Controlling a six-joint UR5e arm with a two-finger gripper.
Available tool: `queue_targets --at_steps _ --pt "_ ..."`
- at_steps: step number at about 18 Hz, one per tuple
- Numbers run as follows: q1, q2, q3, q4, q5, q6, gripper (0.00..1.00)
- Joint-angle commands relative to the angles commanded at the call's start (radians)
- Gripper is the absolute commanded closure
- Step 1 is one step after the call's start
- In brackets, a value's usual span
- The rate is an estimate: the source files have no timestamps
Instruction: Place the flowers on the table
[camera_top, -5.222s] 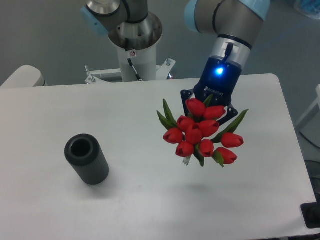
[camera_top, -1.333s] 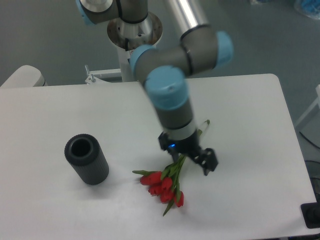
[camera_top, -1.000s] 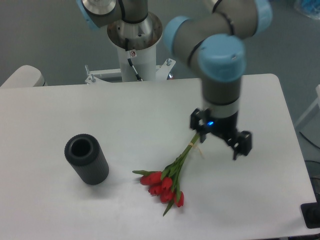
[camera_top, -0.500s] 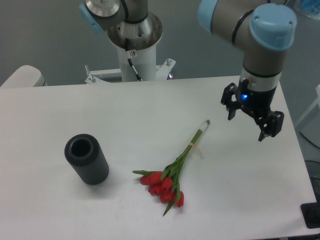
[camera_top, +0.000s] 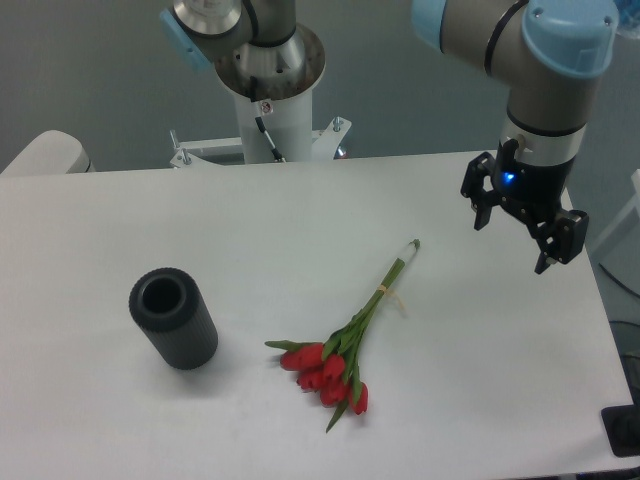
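Note:
The flowers (camera_top: 335, 365), red tulips with green leaves and long tied stems, lie flat on the white table (camera_top: 300, 220), heads toward the front edge and stem ends pointing up-right. My gripper (camera_top: 512, 245) hangs open and empty above the table's right side, well clear of the stems.
A dark grey ribbed cylinder (camera_top: 173, 318) stands upright at the left of the table. The robot's white base column (camera_top: 270, 100) rises behind the far edge. The table's right edge lies just past the gripper.
The gripper, which earlier held the bunch aloft and then let it go on the table, has moved to the right, away from the lying flowers. The flowers have stayed still since they were let go.

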Motion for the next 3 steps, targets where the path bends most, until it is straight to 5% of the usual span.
queue_targets --at_steps 3 --pt "-0.003 0.0 0.0 0.0 0.0 0.0 0.01"
